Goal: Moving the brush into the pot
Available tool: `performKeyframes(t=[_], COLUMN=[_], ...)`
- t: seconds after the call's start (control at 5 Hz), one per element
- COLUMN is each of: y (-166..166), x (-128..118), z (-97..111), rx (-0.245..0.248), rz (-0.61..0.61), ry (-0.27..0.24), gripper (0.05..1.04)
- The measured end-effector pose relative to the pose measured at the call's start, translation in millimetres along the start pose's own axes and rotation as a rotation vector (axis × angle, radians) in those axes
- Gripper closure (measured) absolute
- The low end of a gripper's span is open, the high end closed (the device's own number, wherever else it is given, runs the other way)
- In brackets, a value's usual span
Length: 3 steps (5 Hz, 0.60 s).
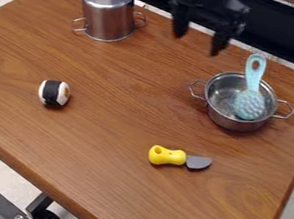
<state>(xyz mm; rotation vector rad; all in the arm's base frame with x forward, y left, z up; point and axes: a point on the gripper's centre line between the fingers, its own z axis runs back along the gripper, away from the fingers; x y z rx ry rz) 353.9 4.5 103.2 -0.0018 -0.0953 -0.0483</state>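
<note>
Above the far side of the wooden desk point(103, 161), the gripper point(200, 35) hangs near the open metal pot point(234, 123), its fingers wide apart and holding nothing. The light-blue brush point(251, 96) rests head-down inside the pot, leaning over the far rim. Probably only withdrawing remains: better to rise straight first, keeping well away from the brush, so it does not tip out.

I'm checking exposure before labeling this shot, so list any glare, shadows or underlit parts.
Camera view: pale highlights on the upturned metal pot; a soft shadow on the wooden table at the foot of the open pot that holds the brush; the black gripper reads very dark, with little surface detail, partly against a dark background.
</note>
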Motion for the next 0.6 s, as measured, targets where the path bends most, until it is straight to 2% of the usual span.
performKeyframes(t=[0.2, 0.6], y=[17, 46], x=[-17, -35], z=[-3, -17], rx=[0.002, 0.006], rz=[-0.035, -0.074], ry=[-0.009, -0.020], gripper=[0.084, 0.084])
